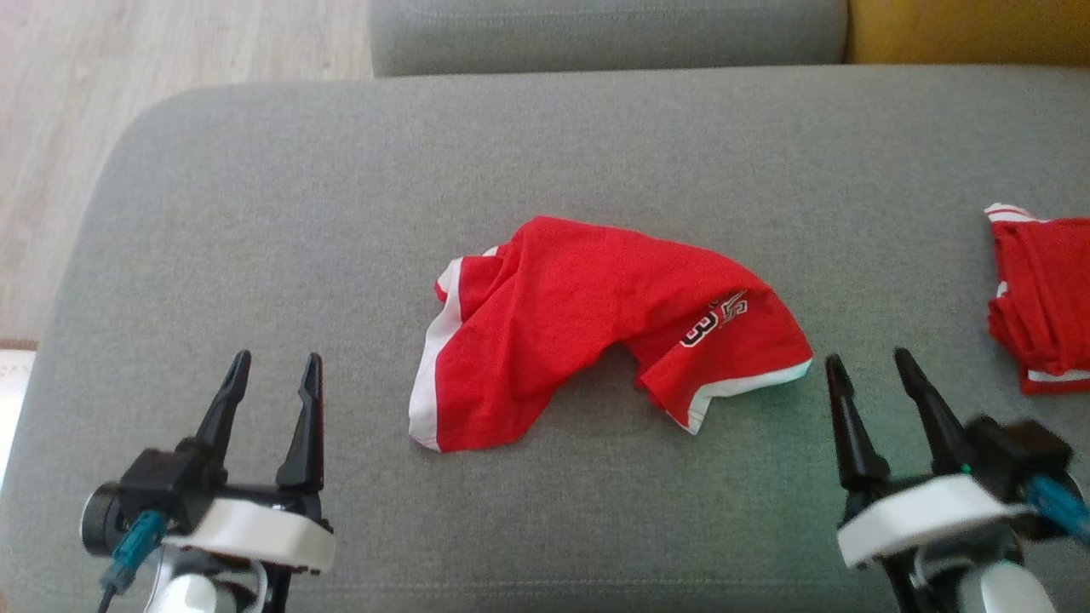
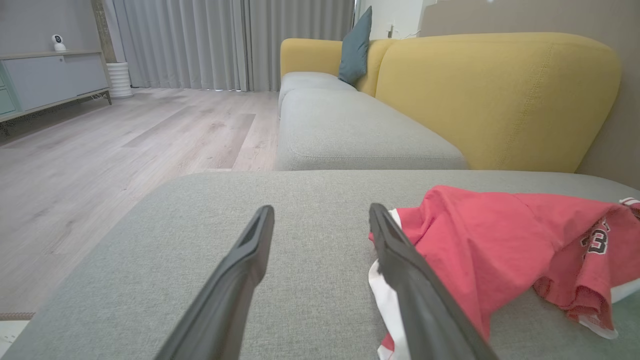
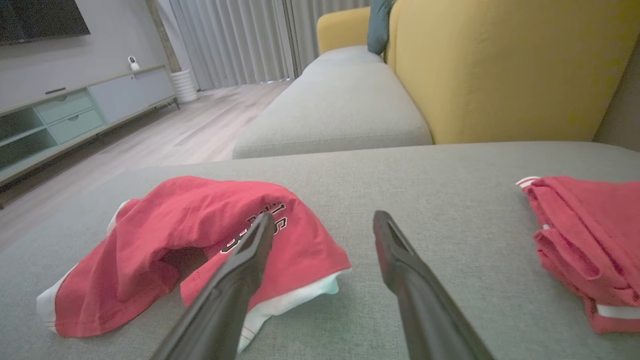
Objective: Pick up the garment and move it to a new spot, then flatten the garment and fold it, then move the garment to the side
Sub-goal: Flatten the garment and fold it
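A red garment (image 1: 588, 328) with white trim and black lettering lies crumpled in the middle of the grey cushion (image 1: 341, 187). It also appears in the left wrist view as the garment (image 2: 490, 245) and in the right wrist view as the garment (image 3: 190, 235). My left gripper (image 1: 274, 375) hovers open at the lower left, apart from the cloth, fingers (image 2: 250, 260) empty. On the other side my right gripper (image 1: 869, 364) stands open just right of the garment's hem, its fingers (image 3: 400, 260) holding nothing.
A second red folded garment (image 1: 1039, 298) lies at the cushion's right edge, also seen as the folded pile (image 3: 585, 240). Behind are another grey seat (image 2: 350, 130), a yellow backrest (image 2: 500, 95) and wooden floor (image 2: 100, 150) to the left.
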Controlling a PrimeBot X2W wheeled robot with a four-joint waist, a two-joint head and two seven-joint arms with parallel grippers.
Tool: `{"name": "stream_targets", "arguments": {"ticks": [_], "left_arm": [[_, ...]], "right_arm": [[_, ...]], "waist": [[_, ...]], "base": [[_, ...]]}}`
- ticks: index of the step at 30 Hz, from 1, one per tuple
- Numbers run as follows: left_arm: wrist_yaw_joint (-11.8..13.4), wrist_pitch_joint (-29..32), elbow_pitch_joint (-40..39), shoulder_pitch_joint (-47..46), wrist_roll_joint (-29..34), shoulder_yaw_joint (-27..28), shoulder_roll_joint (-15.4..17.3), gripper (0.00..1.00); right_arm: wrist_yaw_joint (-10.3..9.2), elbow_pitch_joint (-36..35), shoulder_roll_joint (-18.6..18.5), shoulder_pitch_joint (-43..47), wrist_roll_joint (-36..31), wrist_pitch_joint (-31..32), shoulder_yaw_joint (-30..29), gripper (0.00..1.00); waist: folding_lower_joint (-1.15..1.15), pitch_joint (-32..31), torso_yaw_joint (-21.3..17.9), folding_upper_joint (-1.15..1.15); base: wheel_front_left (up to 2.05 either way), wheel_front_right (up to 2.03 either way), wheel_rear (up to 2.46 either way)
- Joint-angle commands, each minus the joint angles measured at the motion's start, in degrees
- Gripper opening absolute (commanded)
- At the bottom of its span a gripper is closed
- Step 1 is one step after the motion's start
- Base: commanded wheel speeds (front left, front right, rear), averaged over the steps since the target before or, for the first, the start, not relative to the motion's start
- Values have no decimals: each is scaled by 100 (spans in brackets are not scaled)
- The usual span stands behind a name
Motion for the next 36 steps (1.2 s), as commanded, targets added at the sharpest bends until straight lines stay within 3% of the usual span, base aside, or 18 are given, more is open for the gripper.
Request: {"name": "stream_targets", "arguments": {"ticks": [1, 4, 13, 25, 27, 32, 36], "left_arm": [[-26, -34, -226, -372, 63, 263, 43, 100], [-73, -34, -215, -495, 47, 251, 19, 100], [-254, -34, -141, -1011, 146, 137, -101, 100], [-422, -34, 14, -1205, 179, 206, -307, 100], [-442, -34, 35, -1212, 195, 225, -333, 100], [-480, -34, 50, -1218, 251, 276, -376, 100], [-501, -34, 52, -1186, 277, 336, -395, 100]], "right_arm": [[-4, -127, -30, -452, 32, 96, 177, 100], [-4, 29, -66, -814, 61, 397, 322, 100], [-4, 882, -779, -2511, 568, 2144, 1099, 100], [-4, 1772, -1253, -3193, 1357, 4257, 1590, 100], [-4, 1760, -1253, -3173, 1516, 4344, 1601, 0], [-4, 1479, -1242, -3056, 1760, 4055, 1540, 0], [-4, 1021, -1218, -2978, 1817, 3347, 1365, 0]], "waist": [[0, 100, 17, 0], [0, 255, 67, 0], [0, 751, 418, 0], [0, 870, 623, 0], [0, 872, 628, 0], [0, 853, 591, 0], [0, 798, 499, 0]], "base": [[0, 0, 0], [0, 0, 0], [0, 0, 0], [0, 0, 0], [0, 0, 0], [0, 0, 0], [0, 0, 0]]}}
